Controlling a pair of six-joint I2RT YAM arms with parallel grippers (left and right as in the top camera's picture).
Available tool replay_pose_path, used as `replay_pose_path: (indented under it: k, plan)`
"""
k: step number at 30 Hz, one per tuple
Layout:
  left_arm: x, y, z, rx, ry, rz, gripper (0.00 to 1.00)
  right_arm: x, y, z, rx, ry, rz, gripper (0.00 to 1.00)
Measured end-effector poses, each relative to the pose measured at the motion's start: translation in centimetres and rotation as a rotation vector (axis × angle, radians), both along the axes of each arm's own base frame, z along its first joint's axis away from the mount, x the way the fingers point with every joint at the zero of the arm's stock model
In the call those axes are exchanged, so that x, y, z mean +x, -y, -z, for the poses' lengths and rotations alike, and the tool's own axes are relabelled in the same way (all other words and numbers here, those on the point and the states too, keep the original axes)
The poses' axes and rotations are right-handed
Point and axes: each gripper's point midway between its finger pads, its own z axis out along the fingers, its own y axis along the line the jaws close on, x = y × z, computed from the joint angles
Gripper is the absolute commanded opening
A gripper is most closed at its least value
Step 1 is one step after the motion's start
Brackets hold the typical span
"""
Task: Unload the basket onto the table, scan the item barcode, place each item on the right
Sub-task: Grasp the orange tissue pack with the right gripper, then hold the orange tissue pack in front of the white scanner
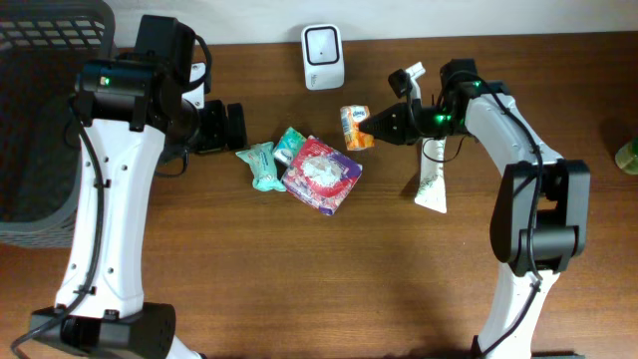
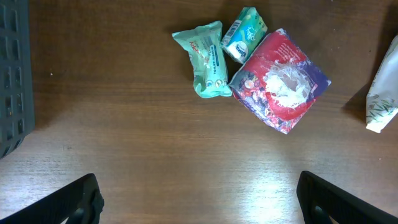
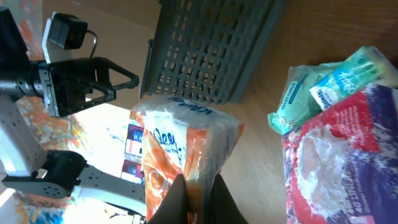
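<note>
The right jaws are clamped shut on the orange packet [image 1: 353,127], which sits near the white scanner [image 1: 323,44] — held well above the tabletop [image 1: 299,279]. The left jaws stand wide open — holding nothing, the green wipes pack [image 2: 206,59] ahead of them.

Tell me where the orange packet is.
The orange packet is pinched in the right pincer, near the middle of the overhead view, between the white scanner and the red pack.
</note>
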Motion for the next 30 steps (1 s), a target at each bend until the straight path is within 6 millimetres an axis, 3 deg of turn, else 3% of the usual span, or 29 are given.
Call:
replay_pose_path:
  k: [7,12,17,30]
  plan:
    - [0.0,0.0,0.0,0.000,0.000,0.000,0.99,-0.4,-2.2,0.6,-0.028,0.238,-0.059,0.04]
    - [0.0,0.0,0.0,0.000,0.000,0.000,0.99,0.3,-2.3,0.8,-0.040,0.435,-0.066,0.04]
    - [0.0,0.0,0.0,0.000,0.000,0.000,0.99,0.7,-2.1,1.9,-0.109,0.447,-0.061,0.04]
    - [0.0,0.0,0.0,0.000,0.000,0.000,0.99,0.6,-2.1,2.1,-0.120,0.416,-0.059,0.04]
